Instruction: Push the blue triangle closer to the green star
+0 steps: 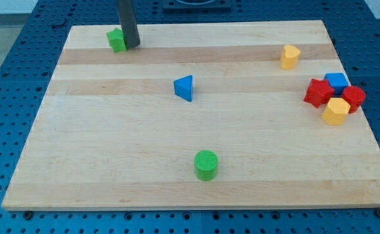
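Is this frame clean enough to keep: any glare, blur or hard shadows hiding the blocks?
Camera view: lighting is even and soft, with only faint shadows under the blocks; no glare on the wooden board; the blue triangle and green cylinder look sharp; my tip partly hides the green block at the view's top left, so its shape is unclear.

You see a pale wooden board (112, 162) with smooth, streaked grain. The blue triangle (184, 88) and green cylinder (206, 164) look like matt plastic.
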You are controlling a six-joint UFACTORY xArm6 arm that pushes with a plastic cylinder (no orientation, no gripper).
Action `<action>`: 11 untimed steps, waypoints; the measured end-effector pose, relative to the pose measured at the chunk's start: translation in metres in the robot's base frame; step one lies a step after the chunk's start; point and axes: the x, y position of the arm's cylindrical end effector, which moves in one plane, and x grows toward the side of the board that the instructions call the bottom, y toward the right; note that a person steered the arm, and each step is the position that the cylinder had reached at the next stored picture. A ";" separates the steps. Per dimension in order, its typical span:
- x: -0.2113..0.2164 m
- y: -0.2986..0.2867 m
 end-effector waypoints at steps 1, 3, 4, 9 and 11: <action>-0.002 -0.028; -0.003 -0.072; 0.040 -0.060; 0.221 0.039; 0.222 0.164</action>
